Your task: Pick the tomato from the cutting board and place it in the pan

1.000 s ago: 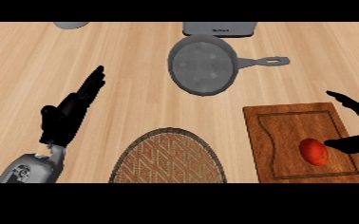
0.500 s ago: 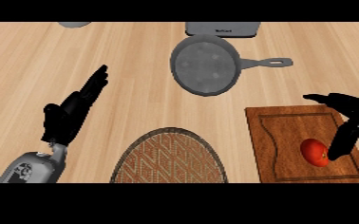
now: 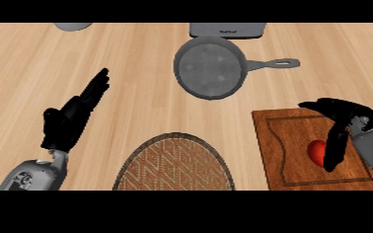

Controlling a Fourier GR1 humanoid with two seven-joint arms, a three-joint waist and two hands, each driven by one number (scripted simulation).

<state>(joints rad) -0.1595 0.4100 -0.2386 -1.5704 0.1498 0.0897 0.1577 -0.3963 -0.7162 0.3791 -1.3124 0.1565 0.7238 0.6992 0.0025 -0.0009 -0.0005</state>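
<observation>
A red tomato (image 3: 316,151) lies on the wooden cutting board (image 3: 284,148) at the lower right. My right hand (image 3: 342,123) hangs over the board's right side, its fingers pointing left beyond the tomato and its thumb pointing down along the tomato's right flank, covering part of it; I cannot tell whether the thumb touches it. The grey pan (image 3: 211,67) sits above the middle of the counter, its handle pointing right. My left hand (image 3: 71,117) rests at the left with fingers straight, holding nothing.
A round woven mat (image 3: 175,164) lies at the bottom centre. A grey appliance (image 3: 227,29) stands at the top edge behind the pan, and a grey round object (image 3: 71,26) shows at the top left.
My right hand has come in from the right edge over the board and lowered its thumb beside the tomato. The left hand and the tomato have stayed put.
</observation>
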